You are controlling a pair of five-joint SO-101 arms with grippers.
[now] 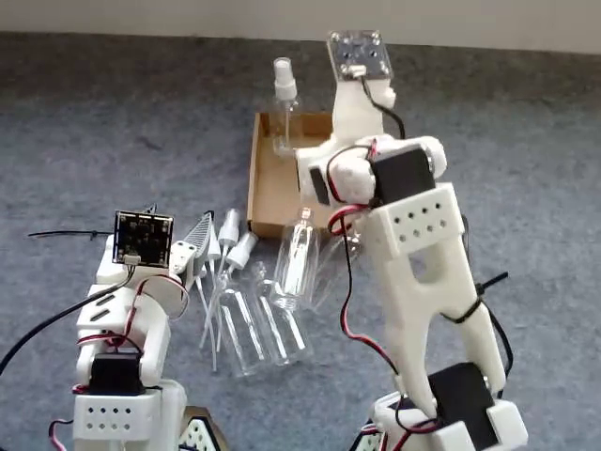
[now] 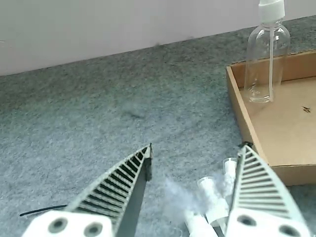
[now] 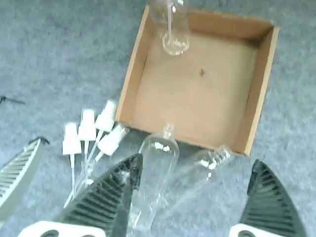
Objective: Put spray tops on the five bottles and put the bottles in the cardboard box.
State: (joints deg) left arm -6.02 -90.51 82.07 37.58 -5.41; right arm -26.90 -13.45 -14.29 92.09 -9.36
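While wide open & empty w/ left gripper [image 2: 196, 148] over spray tops [image 3: 87, 128], right gripper [image 3: 196, 163] over 4 uncapped bottles [image 3: 155, 158] on worktop [image 1: 113, 122] beside cardboard box [image 3: 259, 94]: pinch one top by head, lift straight.

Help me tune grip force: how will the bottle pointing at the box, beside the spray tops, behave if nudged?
Likely rolls: the bottle lies on its round side. Probably light, since it looks empty. Smooth wall may slip.
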